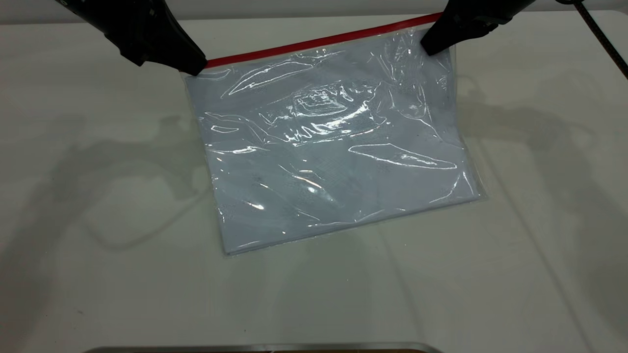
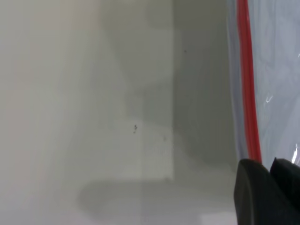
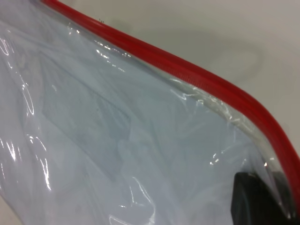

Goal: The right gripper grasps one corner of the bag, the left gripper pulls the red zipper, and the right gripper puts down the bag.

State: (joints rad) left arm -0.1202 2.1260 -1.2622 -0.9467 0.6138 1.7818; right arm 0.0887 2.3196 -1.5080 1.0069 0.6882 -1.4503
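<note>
The clear bag (image 1: 333, 147) with white sheets inside is held up over the white table (image 1: 98, 220). Its red zipper (image 1: 314, 44) runs along the far edge. My right gripper (image 1: 429, 48) is at the far right corner of the bag (image 1: 444, 34) and is shut on the plastic there. In the right wrist view the gripper (image 3: 269, 187) pinches the film just below the red zipper (image 3: 197, 75), and the bag (image 3: 117, 131) bows up. My left gripper (image 1: 196, 66) sits at the zipper's left end. In the left wrist view its jaws (image 2: 271, 171) are closed together where the red strip (image 2: 247, 84) ends. The slider tab is hidden.
A black braided cable (image 1: 603, 39) runs down the far right of the table. A metal edge (image 1: 265, 348) lies along the table's front. Bare table surface lies to the left, right and front of the bag.
</note>
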